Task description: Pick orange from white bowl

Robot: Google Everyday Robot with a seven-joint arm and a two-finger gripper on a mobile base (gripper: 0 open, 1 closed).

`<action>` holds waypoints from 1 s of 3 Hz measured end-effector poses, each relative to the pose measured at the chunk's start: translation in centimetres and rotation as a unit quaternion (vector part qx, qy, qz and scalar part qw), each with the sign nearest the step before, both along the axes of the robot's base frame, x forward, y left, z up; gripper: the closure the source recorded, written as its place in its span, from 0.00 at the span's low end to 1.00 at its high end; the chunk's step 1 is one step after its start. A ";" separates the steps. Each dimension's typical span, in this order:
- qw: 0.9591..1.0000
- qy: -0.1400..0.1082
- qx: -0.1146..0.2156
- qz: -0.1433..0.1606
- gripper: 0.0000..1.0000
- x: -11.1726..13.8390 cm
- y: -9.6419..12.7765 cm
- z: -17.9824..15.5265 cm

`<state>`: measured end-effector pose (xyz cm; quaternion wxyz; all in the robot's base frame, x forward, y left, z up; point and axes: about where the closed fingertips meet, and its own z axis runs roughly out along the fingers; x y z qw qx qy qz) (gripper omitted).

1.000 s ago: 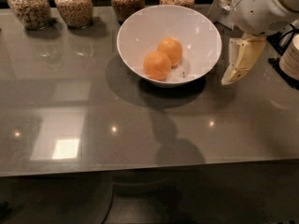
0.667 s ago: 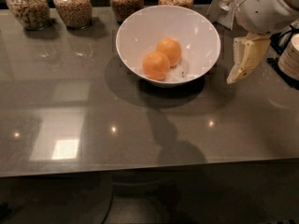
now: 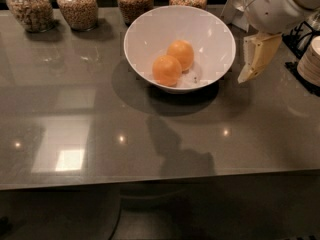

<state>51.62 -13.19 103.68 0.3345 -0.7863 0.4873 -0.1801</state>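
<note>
Cream pincer (image 3: 248,75) hangs empty just right of white bowl (image 3: 212,34), apart.

2 oranges (image 3: 167,70) (image 3: 180,54) touching in white bowl (image 3: 210,39), claw (image 3: 247,77) just beside bowl

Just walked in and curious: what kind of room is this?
Probably a kitchen or break area: jars of grain along a grey counter, a white bowl with two oranges, what look like stacked plates. The gripper hangs right of the bowl.

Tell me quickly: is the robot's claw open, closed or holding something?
Claw: open; it hangs beside the large, round, glossy white bowl, outside it.
</note>
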 end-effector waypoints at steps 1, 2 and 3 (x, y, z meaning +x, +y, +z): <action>0.994 -0.062 -0.059 0.064 0.00 1.9 2.5 1.0; 0.984 -0.085 -0.103 0.116 0.00 3.9 5.0 1.1; 0.978 -0.078 -0.125 0.148 0.00 5.8 6.8 0.1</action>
